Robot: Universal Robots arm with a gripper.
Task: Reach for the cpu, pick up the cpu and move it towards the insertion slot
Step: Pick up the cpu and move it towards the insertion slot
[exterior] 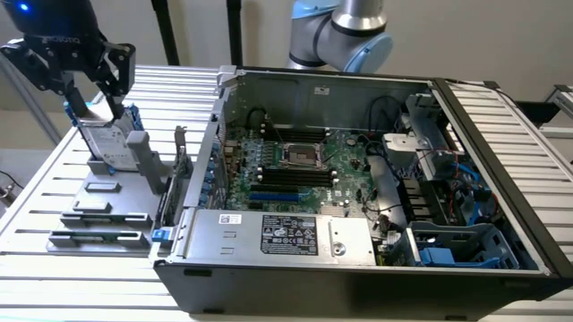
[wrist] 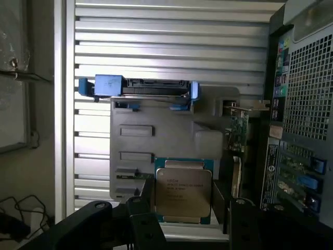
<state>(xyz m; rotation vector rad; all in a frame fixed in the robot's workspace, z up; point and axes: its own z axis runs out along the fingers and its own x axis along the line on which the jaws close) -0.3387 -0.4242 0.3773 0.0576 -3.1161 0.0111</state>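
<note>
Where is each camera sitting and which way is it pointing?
Exterior view: raised above the slatted table, looking down into the open computer case; an arm joint and the end effector show.
Wrist view: on the wrist, looking down past the end effector's fingers, with the cpu held between them, onto the grey holder.
Shared: the hard drive with blue brackets, the holder, the case.

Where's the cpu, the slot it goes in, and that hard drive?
cpu (wrist: pixel 183 191): wrist view, middle of its metal top.
slot (exterior: pixel 302 155): exterior view, its dark centre.
hard drive (exterior: pixel 105 144): exterior view, its silver face.
</note>
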